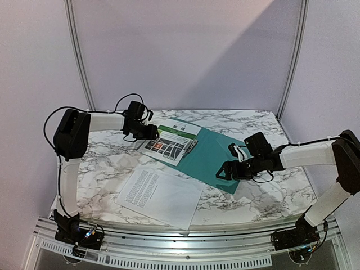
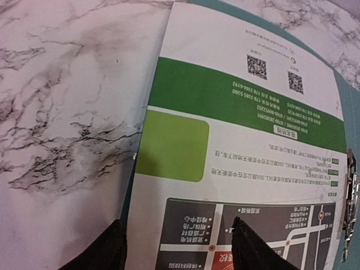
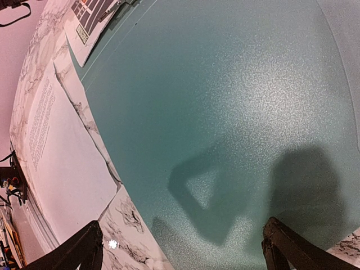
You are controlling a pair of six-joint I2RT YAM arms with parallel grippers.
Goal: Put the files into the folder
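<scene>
The teal folder [image 1: 219, 154] lies open in the middle of the marble table. One file, a sheet with a green header and a map graphic [image 1: 171, 143], rests on the folder's left half beside the small metal clip [image 2: 351, 197]. The other file, a white sheet with black text [image 1: 160, 196], lies on the table in front of the folder. My left gripper [image 1: 151, 133] stands open over the map sheet's [image 2: 242, 129] left edge, nothing between its fingers. My right gripper [image 1: 224, 171] hangs open over the folder's [image 3: 225, 112] bare right half.
The marble tabletop [image 1: 107, 154] shows bare to the left of the papers. A white wall with two metal posts [image 1: 79, 56] closes off the back. The table's front rail [image 1: 185, 236] runs close to the white sheet [image 3: 62, 146].
</scene>
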